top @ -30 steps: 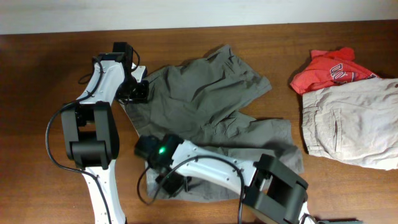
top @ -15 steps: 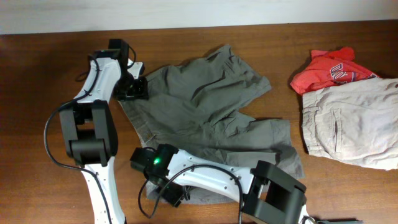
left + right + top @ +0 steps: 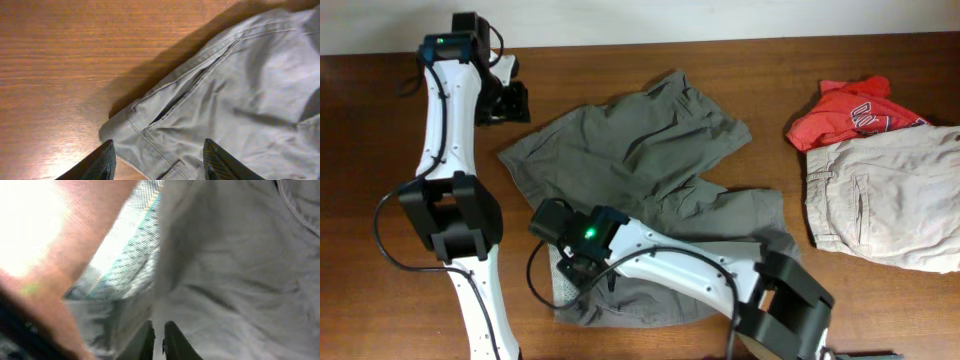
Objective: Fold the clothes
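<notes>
Large olive-grey woven cotton shorts (image 3: 650, 160), wrinkled, spread flat mid-way across brown wooden tabletop (image 3: 640, 60). Long axis roughly left to right, tilted a little up toward far right. Waistband end at left, two wide legs fanning right: one toward far right, other toward near right. Pale mesh lining (image 3: 130, 265) exposed at near-left edge.

Left arm stretched far out toward far-left corner, forearm nearly straight. Left tool (image 3: 508, 102) over bare wood, just beyond waistband corner, apart from cloth. Left wrist view: tool (image 3: 159, 150) fingers spread wide, nothing between; below them, shorts (image 3: 240, 100) corner with slit pocket and stitched seams.

Right arm bent, reaching across near part of shorts, wrist over near-left portion. Right tool (image 3: 585, 272) pointing down onto cloth. Right wrist view: tool (image 3: 158, 332) fingers drawn almost together, only thin dark slit left; no fold visible between them. Shorts (image 3: 240, 270) blurred close behind.

Red T-shirt with white lettering (image 3: 850, 110) and paler beige shorts (image 3: 890, 200) at right edge, well apart.
</notes>
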You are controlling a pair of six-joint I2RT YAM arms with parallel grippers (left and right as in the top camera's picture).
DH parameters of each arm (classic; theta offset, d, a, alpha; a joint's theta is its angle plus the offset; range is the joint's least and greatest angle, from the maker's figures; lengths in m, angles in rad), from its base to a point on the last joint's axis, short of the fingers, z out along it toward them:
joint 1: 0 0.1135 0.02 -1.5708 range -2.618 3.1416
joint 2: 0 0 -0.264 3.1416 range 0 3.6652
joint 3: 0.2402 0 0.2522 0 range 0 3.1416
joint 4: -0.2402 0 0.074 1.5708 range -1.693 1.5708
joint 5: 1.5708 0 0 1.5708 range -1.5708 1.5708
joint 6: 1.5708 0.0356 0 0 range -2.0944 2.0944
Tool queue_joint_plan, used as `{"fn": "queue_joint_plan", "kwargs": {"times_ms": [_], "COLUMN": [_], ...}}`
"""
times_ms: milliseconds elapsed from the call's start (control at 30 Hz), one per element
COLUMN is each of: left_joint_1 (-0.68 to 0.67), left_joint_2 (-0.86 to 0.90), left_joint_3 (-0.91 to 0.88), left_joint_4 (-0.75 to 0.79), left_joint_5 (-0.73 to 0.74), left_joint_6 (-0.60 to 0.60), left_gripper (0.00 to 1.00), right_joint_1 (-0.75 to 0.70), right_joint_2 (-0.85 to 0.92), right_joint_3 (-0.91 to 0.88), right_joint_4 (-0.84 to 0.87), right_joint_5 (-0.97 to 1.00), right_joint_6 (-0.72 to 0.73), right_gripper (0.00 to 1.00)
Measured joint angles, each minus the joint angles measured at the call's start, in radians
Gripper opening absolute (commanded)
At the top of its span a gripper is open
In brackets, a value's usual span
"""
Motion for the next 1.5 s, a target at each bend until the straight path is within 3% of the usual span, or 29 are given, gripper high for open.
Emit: {"fn": "queue_joint_plan", "kwargs": {"times_ms": [267,500,867,1067,1267,1367,1500], "left_joint_1": [0.000,0.000,0.000,0.000,0.000,0.000,0.000], "left_joint_2": [0.000,-0.020,-0.364,-0.547,-0.615,-0.619,-0.619], "left_joint_3": [0.149,0.363,0.392,0.406,0.406,0.405,0.393], "left_joint_4": [-0.146,-0.251,-0.251,-0.252,-0.253,-0.253,-0.254], "left_joint_5": [0.000,0.001,0.001,0.001,0.002,0.012,0.032], "left_joint_6": [0.000,0.003,0.003,0.003,0.003,0.003,0.003], "left_gripper": [0.55,0.49,0.53,0.58,0.60,0.60,0.56], "right_joint_1": [-0.016,-0.066,-0.096,-0.131,-0.142,-0.142,-0.142], "right_joint_2": [0.143,0.156,0.056,0.015,0.085,0.155,0.185], "right_joint_3": [-0.001,-0.002,0.026,0.039,-0.008,-0.022,-0.031], "right_joint_4": [0.034,0.071,0.072,0.014,0.105,0.151,0.180], "right_joint_5": [-0.045,-0.145,-0.251,-0.201,-0.202,-0.292,-0.511], "right_joint_6": [0.003,-0.051,-0.240,-0.153,-0.060,-0.073,-0.222], "right_gripper": [0.14,0.15,0.23,0.21,0.21,0.21,0.21]}}
